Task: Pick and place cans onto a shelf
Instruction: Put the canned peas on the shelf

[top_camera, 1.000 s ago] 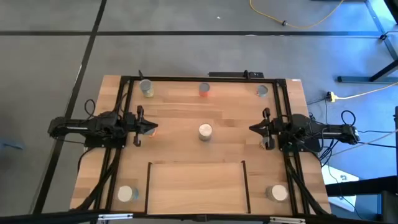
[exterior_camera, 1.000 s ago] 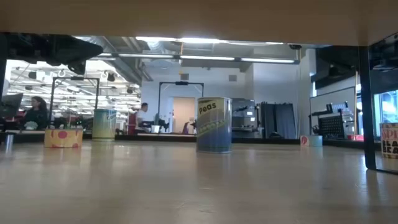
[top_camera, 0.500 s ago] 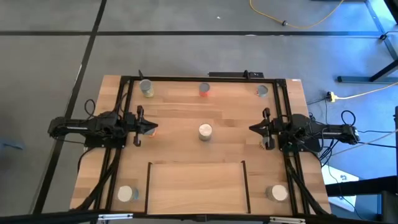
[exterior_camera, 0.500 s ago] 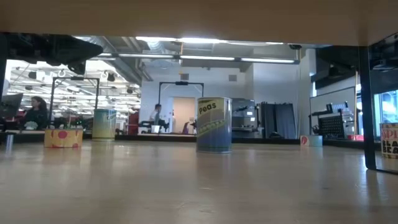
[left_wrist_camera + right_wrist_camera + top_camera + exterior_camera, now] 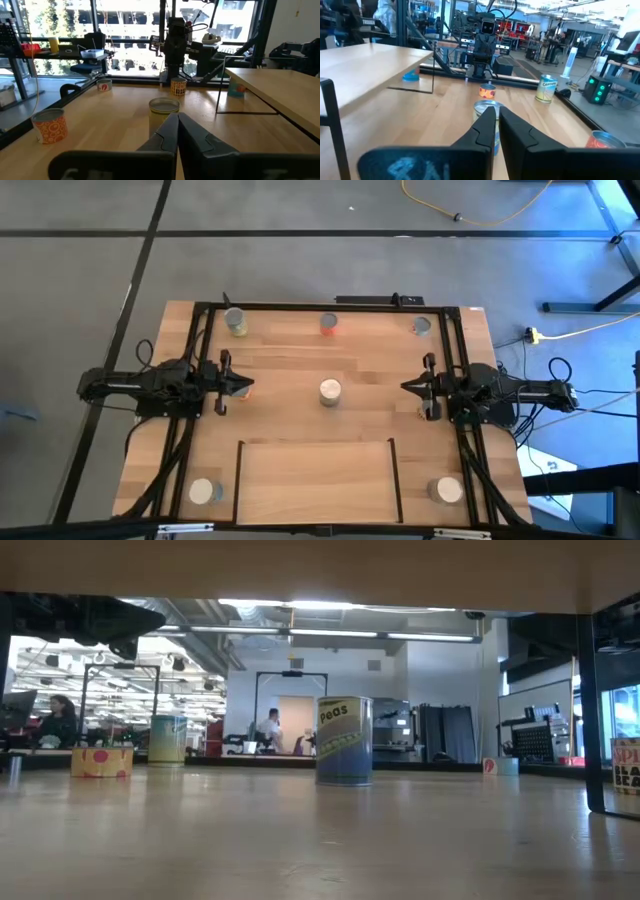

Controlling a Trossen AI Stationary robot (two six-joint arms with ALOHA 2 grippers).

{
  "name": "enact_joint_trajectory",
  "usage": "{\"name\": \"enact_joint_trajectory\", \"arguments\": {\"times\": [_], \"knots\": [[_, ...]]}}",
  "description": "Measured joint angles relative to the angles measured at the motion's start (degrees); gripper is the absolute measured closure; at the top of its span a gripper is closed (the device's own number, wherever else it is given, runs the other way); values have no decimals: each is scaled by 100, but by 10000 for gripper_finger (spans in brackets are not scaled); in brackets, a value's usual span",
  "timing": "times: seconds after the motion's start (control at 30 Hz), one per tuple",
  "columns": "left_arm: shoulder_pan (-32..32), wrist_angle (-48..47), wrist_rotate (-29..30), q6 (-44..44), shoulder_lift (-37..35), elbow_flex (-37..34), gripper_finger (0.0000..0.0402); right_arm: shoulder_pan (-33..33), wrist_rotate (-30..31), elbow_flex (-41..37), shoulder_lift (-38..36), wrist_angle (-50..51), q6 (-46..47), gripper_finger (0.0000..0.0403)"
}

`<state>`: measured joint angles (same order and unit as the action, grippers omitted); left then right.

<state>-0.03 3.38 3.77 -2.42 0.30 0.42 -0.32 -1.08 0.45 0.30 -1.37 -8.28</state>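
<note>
I see the middle can (image 5: pixel 330 391) standing upright on the table (image 5: pixel 290 360), midway between my two grippers and well apart from each. The left gripper (image 5: pixel 247 386) is shut and holds nothing; the right gripper (image 5: pixel 406 386) is nearly closed, also empty. The shelf (image 5: pixel 317 480) lies just beyond that can, bare.

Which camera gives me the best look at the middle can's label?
The low view: the middle can stands side-on there, its "Peas" label readable. The high view shows only its round top. Both wrist views show it partly hidden behind their own fingers.
</note>
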Motion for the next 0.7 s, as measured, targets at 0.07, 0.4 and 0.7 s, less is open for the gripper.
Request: {"name": "enact_joint_trajectory", "arguments": {"times": [0.07,0.4,0.7], "knots": [[2,0,0,0,0,-2,401,0,0,0,0,-2,43,375],[2,2,0,0,0,0,401,0,0,0,0,-2,27,375],[0,5,325,229,2,169,401,0,0,0,1,-55,21,375]]}}
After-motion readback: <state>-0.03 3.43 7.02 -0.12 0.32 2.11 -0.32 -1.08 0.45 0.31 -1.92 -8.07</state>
